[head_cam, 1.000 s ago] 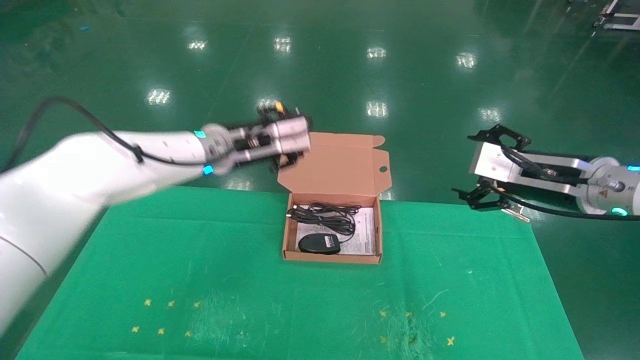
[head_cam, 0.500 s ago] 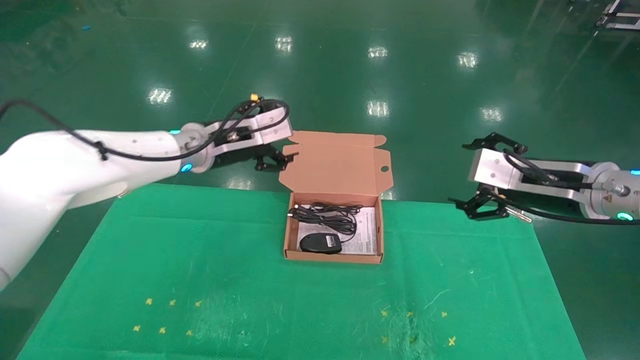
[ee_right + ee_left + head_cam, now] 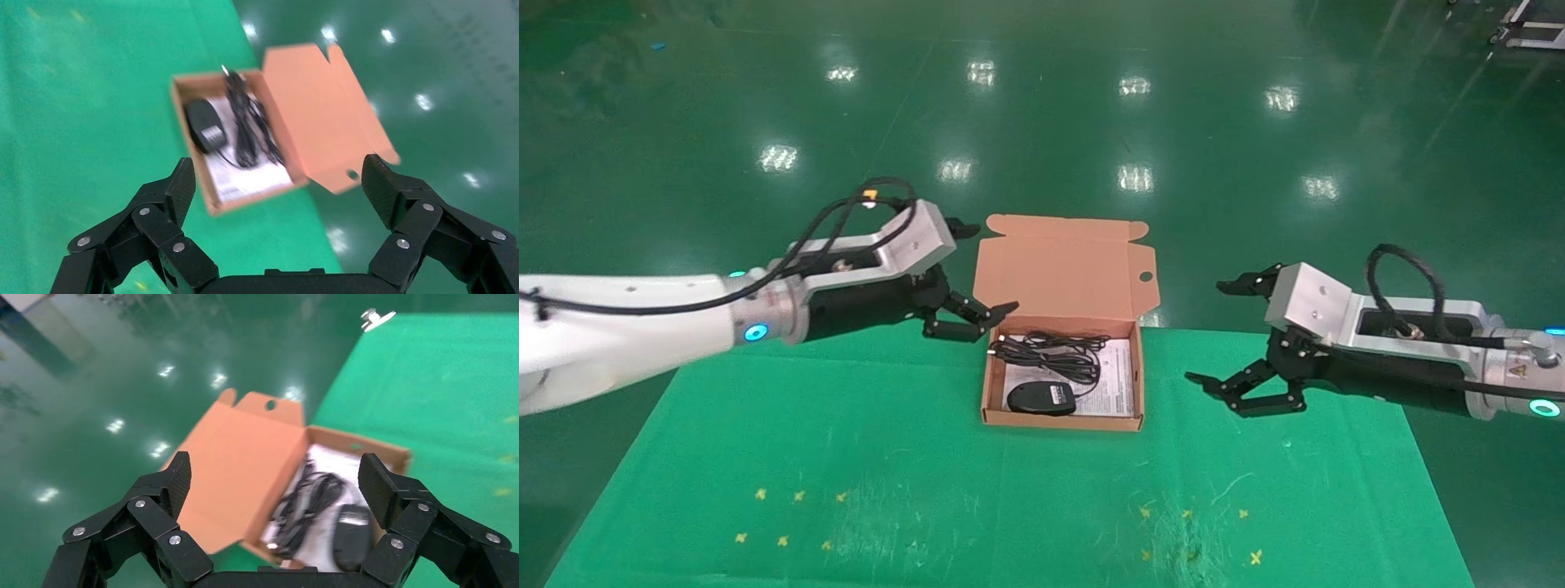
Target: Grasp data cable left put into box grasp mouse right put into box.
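Box (image 3: 1062, 269) open on green table (image 3: 846, 457), lid flap up, cable (image 3: 1054, 353) bundled inside above mouse (image 3: 1041, 398), left gripper (image 3: 968, 269) spread wide, empty, beside box's left, right gripper (image 3: 1222, 339) spread, empty, right of box

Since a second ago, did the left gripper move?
Yes. The left gripper moved from behind the box's lid flap to the box's left wall, open and empty.
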You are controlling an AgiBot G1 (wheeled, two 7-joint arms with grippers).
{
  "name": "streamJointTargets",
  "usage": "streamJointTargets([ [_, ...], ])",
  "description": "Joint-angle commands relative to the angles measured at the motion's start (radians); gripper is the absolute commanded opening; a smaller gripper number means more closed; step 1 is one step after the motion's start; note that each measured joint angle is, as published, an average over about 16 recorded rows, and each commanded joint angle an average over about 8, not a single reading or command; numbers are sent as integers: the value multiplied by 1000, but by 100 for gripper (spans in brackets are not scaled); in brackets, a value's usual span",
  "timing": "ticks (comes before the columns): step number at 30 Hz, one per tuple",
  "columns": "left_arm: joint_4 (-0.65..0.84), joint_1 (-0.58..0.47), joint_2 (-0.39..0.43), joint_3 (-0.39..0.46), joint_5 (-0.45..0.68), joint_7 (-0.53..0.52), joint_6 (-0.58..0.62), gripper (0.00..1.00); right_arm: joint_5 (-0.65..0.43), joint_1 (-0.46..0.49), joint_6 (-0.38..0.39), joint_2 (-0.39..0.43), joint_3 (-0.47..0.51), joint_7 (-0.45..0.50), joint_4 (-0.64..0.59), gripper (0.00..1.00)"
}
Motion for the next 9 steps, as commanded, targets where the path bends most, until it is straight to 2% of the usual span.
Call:
streamJointTargets([
  [1, -24, 21, -23, -23, -27, -14, 34, 100, 28, -17, -26, 3, 22, 7, 8, 100],
  [9, -102, 88, -98, -99, -117, -61, 144, 100, 120, -75, -111, 12, 96, 31, 33, 100],
])
